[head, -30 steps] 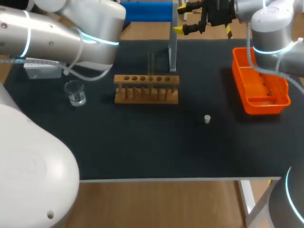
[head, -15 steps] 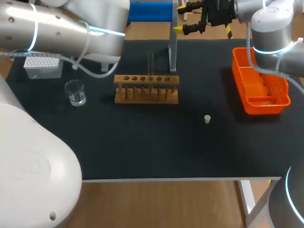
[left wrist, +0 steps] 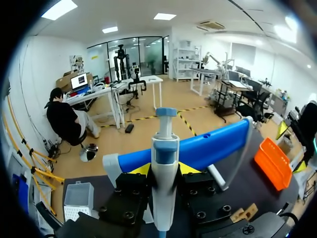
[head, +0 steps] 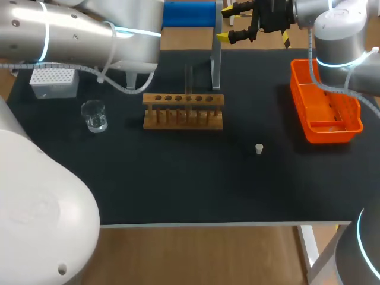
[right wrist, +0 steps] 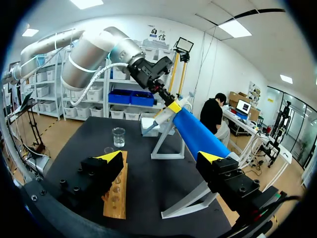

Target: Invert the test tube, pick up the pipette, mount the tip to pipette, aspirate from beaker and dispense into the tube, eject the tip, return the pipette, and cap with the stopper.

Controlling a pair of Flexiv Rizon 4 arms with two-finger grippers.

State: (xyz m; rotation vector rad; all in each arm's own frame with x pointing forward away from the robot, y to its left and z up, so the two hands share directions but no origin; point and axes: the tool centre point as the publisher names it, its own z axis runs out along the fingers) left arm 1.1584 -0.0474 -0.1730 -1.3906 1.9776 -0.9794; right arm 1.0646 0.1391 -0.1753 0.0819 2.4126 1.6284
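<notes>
Black table (head: 178,178) set for the whole run: wooden rack (head: 183,111) dead centre, test tube (head: 189,76) upright at its far edge, which end up impossible to tell. Beaker (head: 94,116) left of the rack, tip box (head: 53,82) further left and far, stopper (head: 259,148) lying alone on the near right, orange tray (head: 332,133) out at the right edge. Over at the far side, left gripper (left wrist: 164,168) clamped on the pipette (left wrist: 164,148), a yellow tip pressing each flank, plunger end up, the blue-topped stand (left wrist: 208,146) just behind it. Right gripper (right wrist: 161,157) spread wide and holding nothing, parked just right of that same stand. Looks like the return step, with only the stopper still waiting. Plenty to go wrong from here: could snag the pipette on the stand if brought in at an angle, twisting it in the grip; could also crowd the right arm, both grippers so near one stand; and could clip the tall tube on the way across to the stopper.
</notes>
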